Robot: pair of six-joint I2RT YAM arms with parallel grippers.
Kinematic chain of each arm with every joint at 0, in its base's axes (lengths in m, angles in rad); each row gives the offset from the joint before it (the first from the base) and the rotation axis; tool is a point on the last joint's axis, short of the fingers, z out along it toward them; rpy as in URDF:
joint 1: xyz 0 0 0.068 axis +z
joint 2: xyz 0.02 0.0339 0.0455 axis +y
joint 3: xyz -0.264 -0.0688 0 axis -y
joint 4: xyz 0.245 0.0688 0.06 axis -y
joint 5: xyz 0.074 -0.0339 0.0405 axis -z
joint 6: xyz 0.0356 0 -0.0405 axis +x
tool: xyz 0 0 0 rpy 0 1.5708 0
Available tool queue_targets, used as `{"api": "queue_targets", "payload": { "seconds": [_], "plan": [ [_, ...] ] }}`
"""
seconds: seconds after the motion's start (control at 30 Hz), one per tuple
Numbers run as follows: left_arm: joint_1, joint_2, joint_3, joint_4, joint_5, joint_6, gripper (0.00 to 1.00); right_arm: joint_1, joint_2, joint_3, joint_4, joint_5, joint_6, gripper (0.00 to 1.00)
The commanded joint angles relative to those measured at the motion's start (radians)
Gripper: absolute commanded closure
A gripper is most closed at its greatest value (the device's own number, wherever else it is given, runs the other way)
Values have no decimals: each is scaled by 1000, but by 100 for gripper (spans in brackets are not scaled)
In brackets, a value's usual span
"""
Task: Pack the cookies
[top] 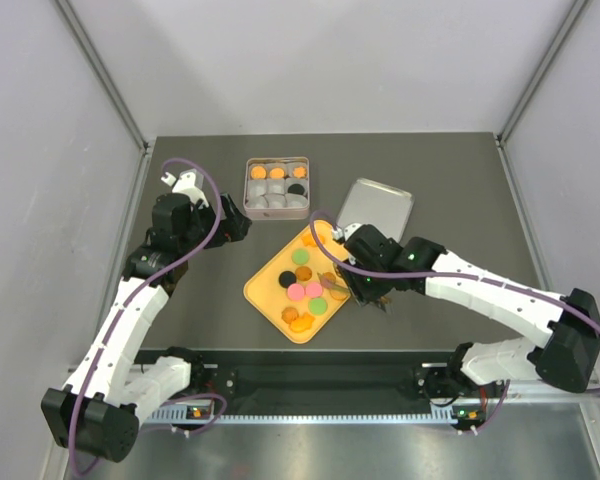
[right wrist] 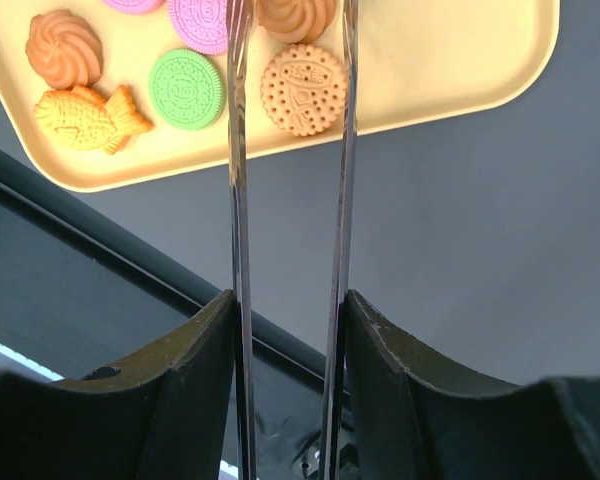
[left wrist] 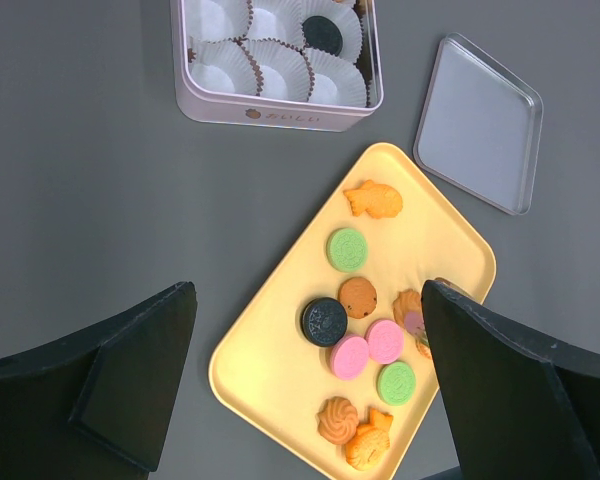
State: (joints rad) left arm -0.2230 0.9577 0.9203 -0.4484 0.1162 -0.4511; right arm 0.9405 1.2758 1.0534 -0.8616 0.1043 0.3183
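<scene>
- The right gripper [right wrist: 288,300] is clamped on a pair of metal tongs [right wrist: 237,200], with one black finger pressing each blade from outside.
- The tong blades stand apart and reach over the edge of the yellow tray [right wrist: 450,60]. Their tips are cut off at the top of the right wrist view.
- A round tan biscuit [right wrist: 303,88] lies on the tray between the blades, its right rim under the right blade. An orange swirl cookie [right wrist: 295,15] sits between them farther along.
- The other cookies [left wrist: 347,249] lie loose on the tray: green, pink, black and orange fish shapes.
- The left gripper [left wrist: 308,295] hangs left of the tray, near the tin [left wrist: 280,108]. Its fingers are wide apart and hold nothing.
- The tin holds a black cookie [left wrist: 322,33] in a paper cup, and its far row holds orange ones.
- The lid [left wrist: 477,125] lies beside the tin on the table [top: 450,180].
</scene>
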Motion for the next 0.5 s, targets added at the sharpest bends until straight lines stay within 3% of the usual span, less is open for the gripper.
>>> {"api": "queue_targets", "payload": {
  "seconds": [0.0, 0.47],
  "plan": [
    [7, -5, -8, 42, 7, -3, 1, 20, 3, 3, 24, 9, 7, 55],
    [8, -7, -8, 42, 4, -1, 1, 24, 45, 7, 22, 14, 1, 55]
  ]
}}
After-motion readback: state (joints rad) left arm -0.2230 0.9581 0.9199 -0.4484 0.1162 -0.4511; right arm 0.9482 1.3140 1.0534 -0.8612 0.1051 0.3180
